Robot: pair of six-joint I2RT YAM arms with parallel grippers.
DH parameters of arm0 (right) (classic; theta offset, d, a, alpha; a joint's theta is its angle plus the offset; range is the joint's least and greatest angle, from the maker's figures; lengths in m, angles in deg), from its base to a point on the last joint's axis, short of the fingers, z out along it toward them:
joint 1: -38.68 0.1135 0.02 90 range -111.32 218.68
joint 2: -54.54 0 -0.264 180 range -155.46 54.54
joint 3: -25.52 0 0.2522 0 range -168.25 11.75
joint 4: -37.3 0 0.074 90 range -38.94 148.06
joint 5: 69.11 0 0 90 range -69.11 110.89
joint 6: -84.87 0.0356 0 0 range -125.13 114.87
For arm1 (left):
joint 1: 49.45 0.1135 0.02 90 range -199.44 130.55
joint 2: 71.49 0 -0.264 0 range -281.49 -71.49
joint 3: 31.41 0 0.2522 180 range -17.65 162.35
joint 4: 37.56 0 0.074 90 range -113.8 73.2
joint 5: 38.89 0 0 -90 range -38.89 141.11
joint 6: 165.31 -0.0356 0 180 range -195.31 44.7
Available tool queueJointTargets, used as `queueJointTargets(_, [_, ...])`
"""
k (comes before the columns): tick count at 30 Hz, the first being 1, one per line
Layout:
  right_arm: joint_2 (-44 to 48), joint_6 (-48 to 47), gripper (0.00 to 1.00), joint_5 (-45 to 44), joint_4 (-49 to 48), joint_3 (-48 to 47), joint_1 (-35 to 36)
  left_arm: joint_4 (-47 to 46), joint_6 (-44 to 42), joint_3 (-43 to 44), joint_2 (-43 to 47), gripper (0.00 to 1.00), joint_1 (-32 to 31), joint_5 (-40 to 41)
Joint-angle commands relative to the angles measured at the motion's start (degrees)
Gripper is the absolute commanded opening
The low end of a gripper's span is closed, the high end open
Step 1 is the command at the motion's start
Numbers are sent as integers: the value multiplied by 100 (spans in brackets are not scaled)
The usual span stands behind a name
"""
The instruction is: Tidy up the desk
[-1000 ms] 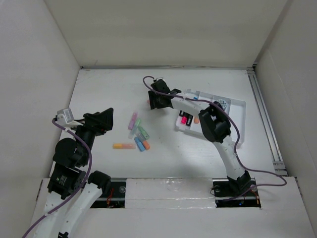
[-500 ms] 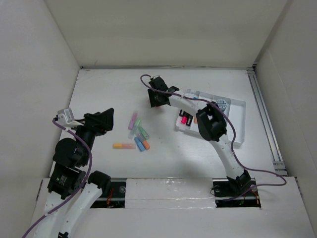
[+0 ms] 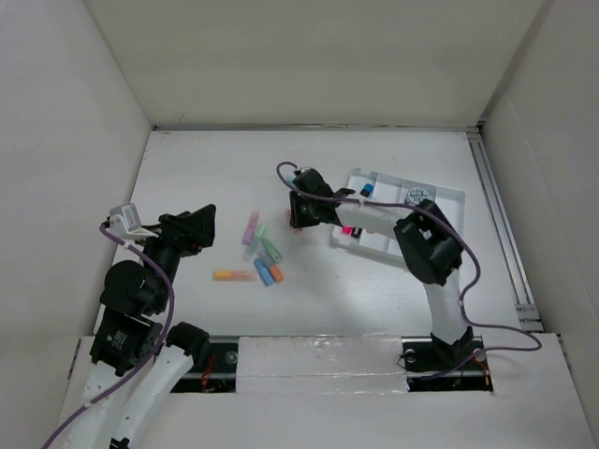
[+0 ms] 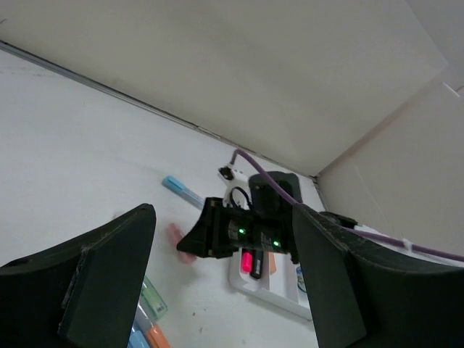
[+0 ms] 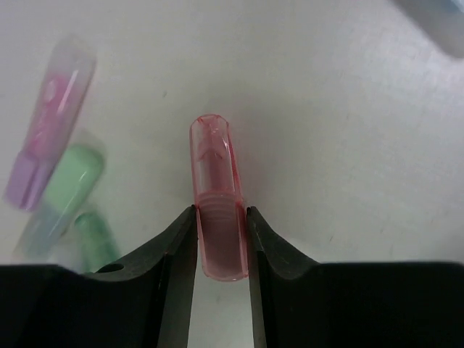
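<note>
The desk (image 3: 187, 168) is filling mid-frame in the top view, matte white and walled. At its centre the right gripper (image 5: 220, 221), arm reaching left, is pinching a pink highlighter (image 5: 215, 181). The left gripper (image 3: 200, 223) is hovering wide open at centre left.

On the matte-white rectangular desk (image 3: 187, 168), the translucent pink plastic highlighter (image 5: 214, 167) lies between the right end effector (image 5: 221, 212) fingers, right of the cluster of pastel plastic highlighters (image 3: 262, 251) and left of the white compartmented plastic tray (image 3: 453, 210).
</note>
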Motion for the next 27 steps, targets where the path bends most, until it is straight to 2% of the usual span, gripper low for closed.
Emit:
queueJointTargets(1, [1306, 822, 11, 434, -1295, 1065, -105, -300, -99, -61, 30, 72, -16, -87])
queueJointTargets(3, [1868, 1313, 11, 425, -1969, 1692, -394, -300, -107, -69, 48, 72, -16, -87])
queueJointTargets(5, [2991, 1769, 11, 329, -2524, 2716, -850, -300, -99, -69, 65, 72, -16, -105])
queueJointTargets(6, [2996, 1911, 11, 328, -2667, 3036, -853, -300, -99, -78, 66, 72, -16, -105])
queueJointTargets(7, [3466, 2052, 12, 259, -2781, 3353, -1254, -317, -99, -78, 66, 72, -16, -131])
queueJointTargets(9, [3821, 2334, 12, 354, -3071, 4144, -1721, -326, -99, -78, 66, 72, -16, -157])
queueJointTargets(10, [3927, 2361, 14, 711, -3159, 4347, -2150, -335, -99, -87, 66, 72, -16, -175])
queueJointTargets(14, [4042, 2413, 17, 698, -3134, 4691, -2741, -353, -107, -96, 48, 72, -16, -201])
queueJointTargets(17, [3998, 2458, 26, 741, -3099, 4727, -2927, -344, -107, -96, 22, 72, -16, -184])
queueJointTargets(21, [4234, 2528, 56, 513, -2994, 4753, -2989, -353, -107, -96, 4, 72, -16, -201])
queueJointTargets(24, [4411, 2458, 65, 223, -2949, 4788, -2762, -361, -107, -96, 4, 72, -16, -219])
queueJointTargets(26, [4517, 2353, 65, 135, -2975, 4753, -2542, -361, -107, -105, 13, 72, -16, -228])
queueJointTargets(27, [4517, 2300, 59, 187, -3011, 4736, -2410, -353, -107, -96, 4, 72, -16, -219])
